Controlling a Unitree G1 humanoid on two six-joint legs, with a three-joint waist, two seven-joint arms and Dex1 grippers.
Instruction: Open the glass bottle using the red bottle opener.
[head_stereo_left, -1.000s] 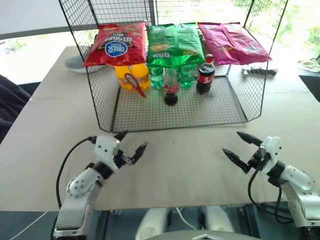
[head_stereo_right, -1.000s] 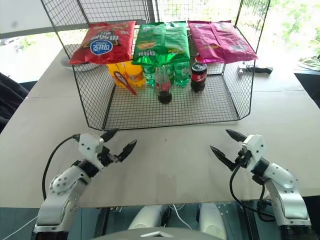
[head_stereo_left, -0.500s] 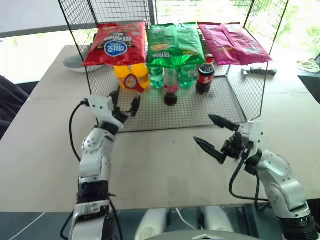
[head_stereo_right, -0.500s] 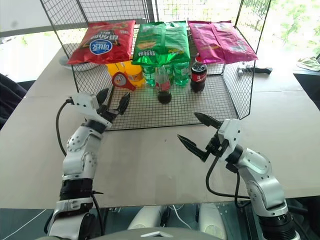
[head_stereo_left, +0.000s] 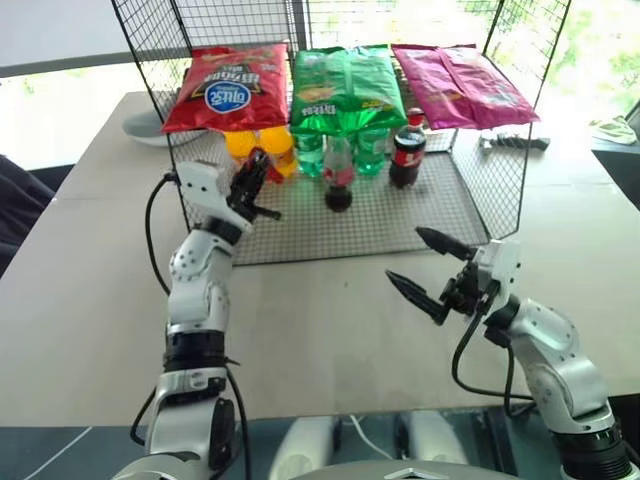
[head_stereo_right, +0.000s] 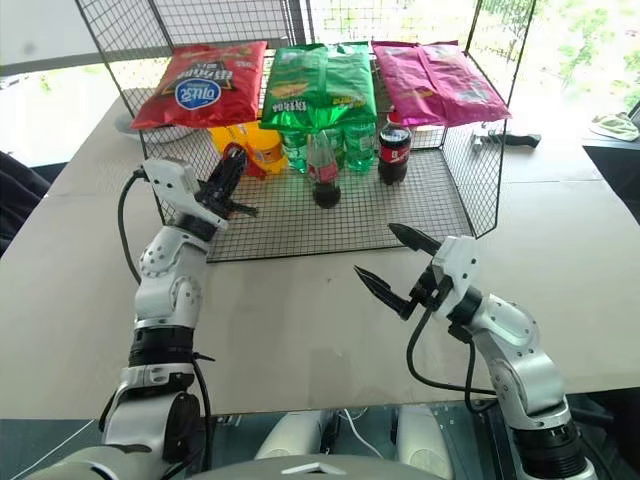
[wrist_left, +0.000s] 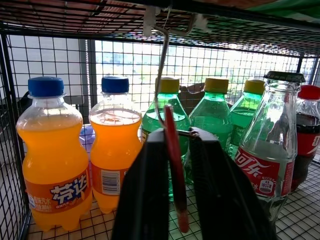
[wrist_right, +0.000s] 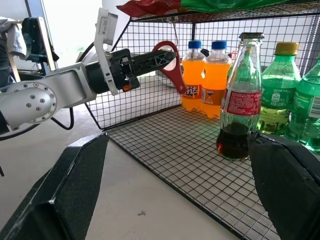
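Since a moment ago the left hand (wrist_right: 159, 59) has closed on the flat red bottle opener (wrist_right: 172, 67), hanging inside the wire rack (head_stereo_left: 470, 190). The small clear glass bottle (head_stereo_left: 338, 177) stands nearby. The right hand (head_stereo_left: 428, 268) hovers open above the worktop (head_stereo_left: 330, 320).

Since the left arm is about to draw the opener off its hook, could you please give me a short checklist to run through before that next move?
1. Left pincer shut on the red bottle opener: ok, its fingers clamp the opener between them.
2. Opener free of the hook: not ok, it hangs from the wire hook under the shelf.
3. Glass bottle upright on the rack floor, cap on: ok.
4. Right pincer open and ready for the bottle: ok, fingers spread, apart from the rack, holding nothing.
5. Grip firm enough not to slip: cannot tell.
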